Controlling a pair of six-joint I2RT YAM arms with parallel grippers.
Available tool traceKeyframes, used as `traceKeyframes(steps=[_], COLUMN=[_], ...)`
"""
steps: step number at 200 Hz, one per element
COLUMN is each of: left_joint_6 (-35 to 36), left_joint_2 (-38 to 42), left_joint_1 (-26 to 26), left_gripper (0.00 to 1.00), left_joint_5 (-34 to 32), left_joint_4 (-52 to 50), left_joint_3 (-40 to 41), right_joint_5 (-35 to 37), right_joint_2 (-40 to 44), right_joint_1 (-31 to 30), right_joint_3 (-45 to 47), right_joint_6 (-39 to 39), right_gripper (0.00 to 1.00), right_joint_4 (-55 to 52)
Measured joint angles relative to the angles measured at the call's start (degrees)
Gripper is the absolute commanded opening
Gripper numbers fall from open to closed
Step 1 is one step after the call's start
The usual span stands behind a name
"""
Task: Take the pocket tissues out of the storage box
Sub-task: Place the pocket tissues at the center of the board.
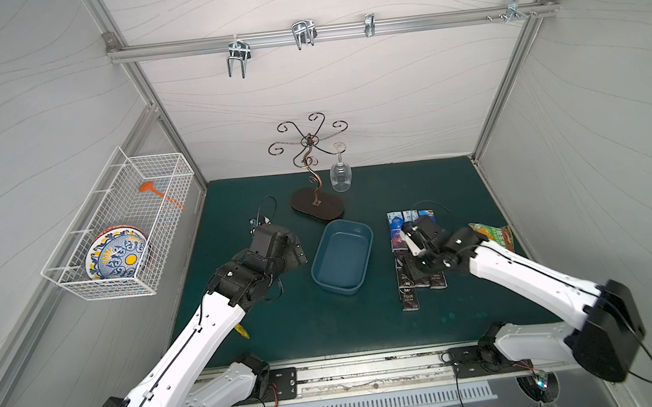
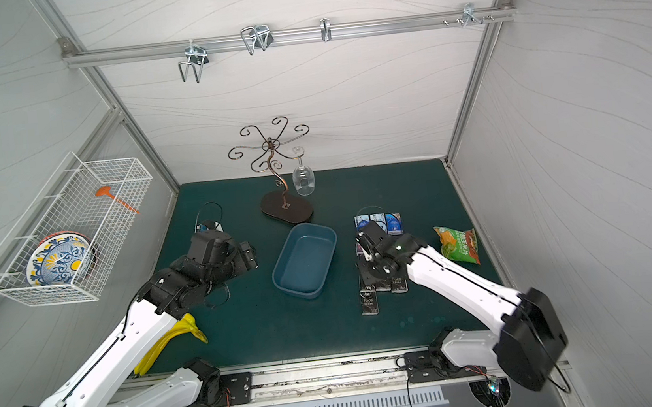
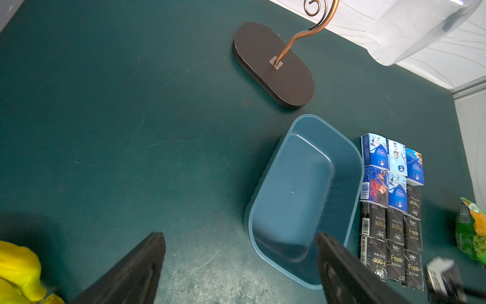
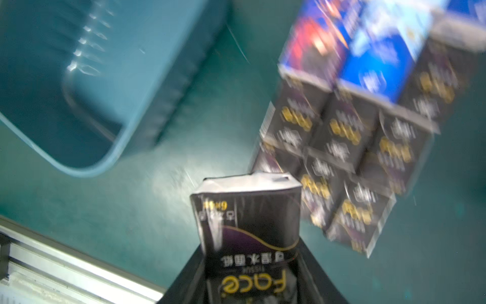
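Pocket tissues (image 3: pixel 391 210) — blue and black packs are lying in tight rows on the green mat (image 3: pixel 131 131), just beside the storage box (image 1: pixel 342 254). One black pack (image 4: pixel 247 223) is being clenched between the fingers of the right gripper (image 4: pixel 248 263), which is hovering over those rows. The left gripper (image 3: pixel 239 237) is hanging released, fingers spread, on the box's opposite side — a snack bag (image 2: pixel 459 246) is lying beyond the rows from the box.

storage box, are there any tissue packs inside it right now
No, the storage box shows only its bare blue floor, and the pocket tissues lie in rows on the mat beside it.
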State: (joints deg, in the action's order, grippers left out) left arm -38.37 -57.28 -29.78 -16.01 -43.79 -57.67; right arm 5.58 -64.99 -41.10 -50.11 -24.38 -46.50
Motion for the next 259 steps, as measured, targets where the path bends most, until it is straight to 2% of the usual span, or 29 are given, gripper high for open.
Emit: traceKeyframes(steps=[26,51,95,135,170,225,259], left_joint_6=[-0.2,-0.26,-0.24,-0.24,-0.24,-0.24,-0.24], left_joint_2=[0.02,0.55,2.51,2.93,3.1,3.17,3.13], left_joint_1=[0.0,0.0,0.0,0.0,0.0,0.0,0.0], left_gripper=[0.93,0.93,0.93,0.93,0.93,0.93,0.93], left_joint_5=[1.77,2.69,3.41,3.48,3.43,3.39,3.39], left_joint_4=[0.59,0.74,0.74,0.72,0.66,0.63,0.66], left_joint_3=[0.2,0.2,0.2,0.22,0.5,0.5,0.48], right_joint_5=[0.33,0.2,0.96,1.01,0.87,0.72,1.03], right_joint_2=[10.71,14.62,12.02,6.97,4.07,3.8,5.77], right_joint_1=[0.04,0.04,0.04,0.04,0.04,0.0,0.0], right_joint_3=[6.82,12.02,17.16,19.39,20.5,20.61,20.61], right_joint_6=[-7.39,-12.72,-18.71,-19.8,-19.96,-20.2,-20.24], right_gripper=[0.45,0.44,0.46,0.47,0.53,0.61,0.57], right_joint_4=[-2.95,-3.28,-1.57,3.02,6.32,8.5,8.04])
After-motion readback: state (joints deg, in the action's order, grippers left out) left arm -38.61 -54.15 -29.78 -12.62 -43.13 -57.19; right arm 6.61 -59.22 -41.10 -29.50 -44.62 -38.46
